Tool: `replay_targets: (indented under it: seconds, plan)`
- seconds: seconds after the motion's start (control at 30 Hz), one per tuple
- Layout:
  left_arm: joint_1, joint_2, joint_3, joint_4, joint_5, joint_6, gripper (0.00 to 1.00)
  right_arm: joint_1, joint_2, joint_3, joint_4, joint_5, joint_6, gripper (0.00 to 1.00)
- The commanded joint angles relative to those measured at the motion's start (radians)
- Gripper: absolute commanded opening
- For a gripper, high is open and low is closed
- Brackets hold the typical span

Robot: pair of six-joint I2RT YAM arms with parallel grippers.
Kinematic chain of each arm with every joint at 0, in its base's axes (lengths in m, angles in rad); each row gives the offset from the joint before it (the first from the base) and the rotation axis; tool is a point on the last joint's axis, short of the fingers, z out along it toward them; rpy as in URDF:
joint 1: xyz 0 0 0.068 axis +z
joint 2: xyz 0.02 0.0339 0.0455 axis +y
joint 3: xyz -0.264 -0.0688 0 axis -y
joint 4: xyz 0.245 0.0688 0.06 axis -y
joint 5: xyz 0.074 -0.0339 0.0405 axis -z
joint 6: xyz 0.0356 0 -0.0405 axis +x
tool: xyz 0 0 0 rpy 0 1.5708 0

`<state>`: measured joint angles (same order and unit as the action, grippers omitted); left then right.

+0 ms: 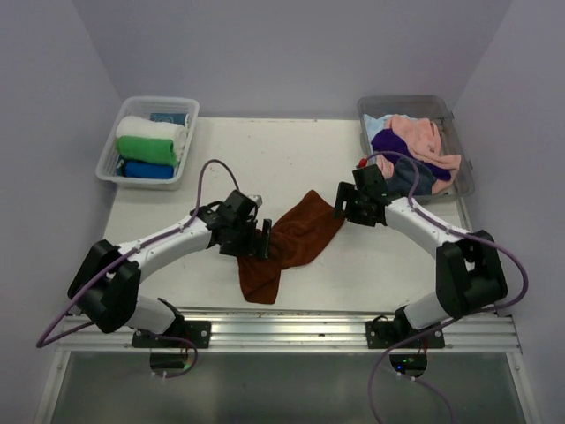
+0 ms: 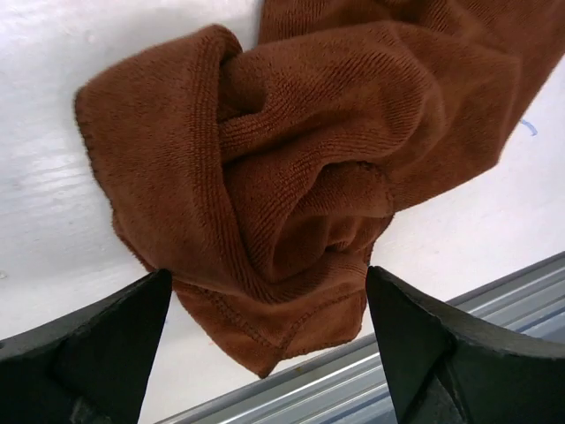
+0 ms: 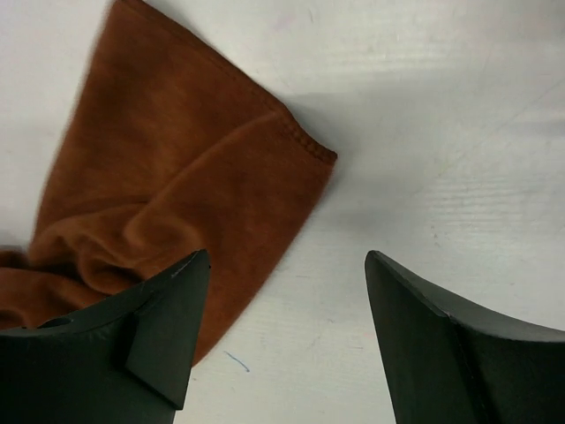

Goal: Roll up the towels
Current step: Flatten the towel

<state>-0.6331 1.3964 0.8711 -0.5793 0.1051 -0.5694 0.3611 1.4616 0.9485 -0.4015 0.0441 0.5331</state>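
Observation:
A brown towel (image 1: 291, 243) lies crumpled on the white table, running from the middle toward the near edge. My left gripper (image 1: 261, 240) is open at its left side; in the left wrist view the bunched towel (image 2: 300, 177) sits just ahead of the open fingers (image 2: 106, 344). My right gripper (image 1: 342, 205) is open at the towel's far right corner; in the right wrist view that flat corner (image 3: 194, 177) lies ahead and left of the fingers (image 3: 168, 318), which hold nothing.
A clear bin (image 1: 148, 140) at the back left holds rolled white, green and blue towels. A bin (image 1: 415, 146) at the back right holds loose pink, purple and dark towels. A metal rail (image 1: 335, 320) runs along the table's near edge.

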Motion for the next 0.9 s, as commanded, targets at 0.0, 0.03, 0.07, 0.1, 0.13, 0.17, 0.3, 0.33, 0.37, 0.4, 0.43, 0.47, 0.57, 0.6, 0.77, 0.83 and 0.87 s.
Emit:
replay_targets:
  seconds: [0.0, 0.03, 0.07, 0.1, 0.13, 0.17, 0.3, 0.33, 0.37, 0.4, 0.43, 0.47, 0.57, 0.6, 0.77, 0.83, 0.87]
  plan:
    - [-0.027, 0.050, -0.023, 0.085, 0.011, -0.058, 0.94, -0.001, 0.069, -0.013, 0.061, -0.036, 0.050, 0.75]
    - [-0.028, 0.061, -0.026, 0.107, 0.010, -0.061, 0.91, -0.002, 0.104, -0.013, 0.096, -0.036, 0.054, 0.75]
    - [-0.030, 0.081, -0.030, 0.113, 0.005, -0.067, 0.86, -0.002, 0.124, -0.014, 0.114, -0.039, 0.054, 0.74]
    - [-0.030, 0.091, -0.027, 0.114, -0.001, -0.070, 0.81, -0.001, 0.143, -0.008, 0.125, -0.039, 0.064, 0.73]
    - [-0.030, 0.101, -0.026, 0.121, -0.004, -0.069, 0.73, -0.002, 0.170, -0.007, 0.151, -0.041, 0.065, 0.69]
    - [-0.030, 0.108, -0.023, 0.121, -0.013, -0.069, 0.56, -0.002, 0.181, -0.005, 0.171, -0.039, 0.062, 0.68]
    - [-0.028, 0.084, 0.005, 0.098, -0.057, -0.063, 0.22, -0.001, 0.239, 0.028, 0.211, -0.079, 0.054, 0.52]
    - [-0.028, 0.075, 0.014, 0.079, -0.082, -0.055, 0.16, -0.001, 0.247, 0.035, 0.220, -0.084, 0.056, 0.37]
    - [-0.027, 0.052, 0.035, 0.067, -0.096, -0.052, 0.04, -0.001, 0.253, 0.041, 0.224, -0.087, 0.056, 0.28]
    - [-0.025, 0.041, 0.048, 0.056, -0.100, -0.043, 0.00, -0.001, 0.253, 0.059, 0.225, -0.092, 0.054, 0.10]
    - [-0.022, 0.030, 0.061, 0.032, -0.131, -0.035, 0.00, -0.001, 0.249, 0.070, 0.219, -0.092, 0.053, 0.02]
    - [-0.008, 0.006, 0.093, 0.019, -0.139, -0.029, 0.00, -0.002, 0.241, 0.084, 0.213, -0.092, 0.050, 0.00]
    - [0.050, -0.049, 0.169, -0.014, -0.139, 0.009, 0.00, -0.002, 0.192, 0.159, 0.182, -0.075, 0.033, 0.00]
    - [0.074, -0.060, 0.190, -0.020, -0.128, 0.022, 0.00, -0.002, 0.162, 0.211, 0.172, -0.070, 0.024, 0.00]
    - [0.257, -0.108, 0.409, -0.066, -0.110, 0.129, 0.00, -0.002, 0.089, 0.401, 0.109, -0.047, 0.001, 0.00]
    - [0.311, -0.099, 0.491, -0.092, -0.123, 0.166, 0.00, -0.005, 0.050, 0.492, 0.089, -0.013, 0.002, 0.00]
    - [0.325, -0.097, 0.564, -0.100, -0.128, 0.175, 0.00, -0.005, 0.033, 0.513, 0.087, -0.004, 0.004, 0.00]
